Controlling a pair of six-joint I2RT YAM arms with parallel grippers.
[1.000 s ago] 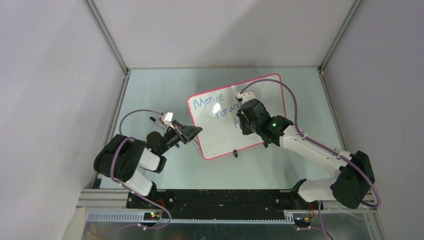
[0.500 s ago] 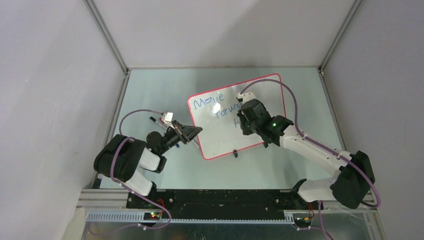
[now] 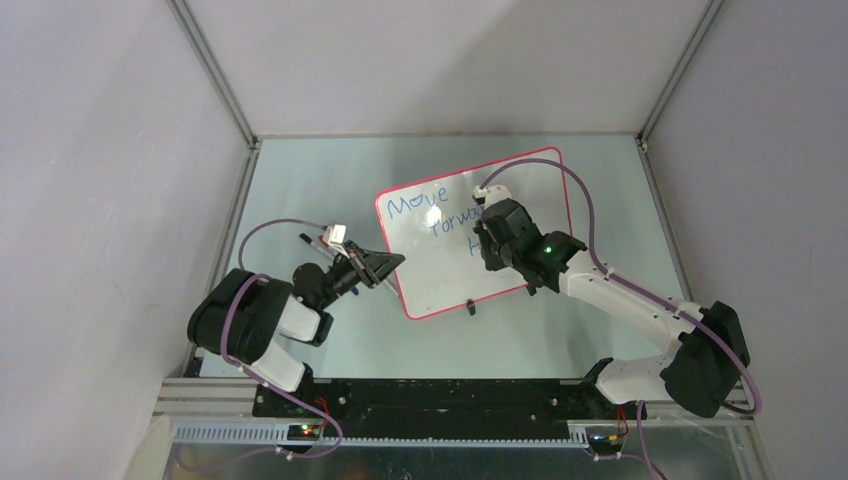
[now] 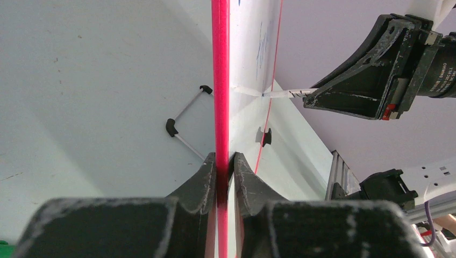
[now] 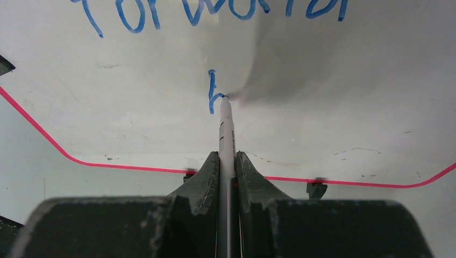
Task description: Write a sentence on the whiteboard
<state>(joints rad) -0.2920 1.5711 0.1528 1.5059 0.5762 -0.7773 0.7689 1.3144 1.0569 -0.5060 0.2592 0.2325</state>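
Ink on the board, 2 words down and a 3rd just begun! The whiteboard (image 3: 440,278) sits centre frame in the top view, angled, with its red-pink border all round. The sentence (image 3: 418,204) steps down from the board's upper left. In the right wrist view "forward" (image 5: 215,8) runs along the top edge.

Below it, centre frame, there is only a single upright blue stroke (image 5: 213,94) with a small hook starting off it. The marker (image 5: 226,131) has its tip planted right at that hook, touching the surface. The right gripper (image 5: 227,160) is pinching the marker's barrel, fingers pressed against it on both sides.

Over on the left, the left gripper (image 4: 223,161) clamps the board's frame, 1 finger on each face. From that wrist view the board (image 4: 220,80) shows edge-on as a red line up the middle. A black clip foot (image 4: 263,134) pokes out just right of it.

What has changed in the last second? Almost nothing from above. The right arm has crept by a hair at most, and the left arm has not budged. I read that as slow, careful work within 1 letter, not a jump to a new line.

So the task looks a bit past halfway. The last word still needs nearly all its letters, and there is blank board to the right of the tip to take them. My worry is the steadying grip, because any slip at the left edge would wobble the stroke.
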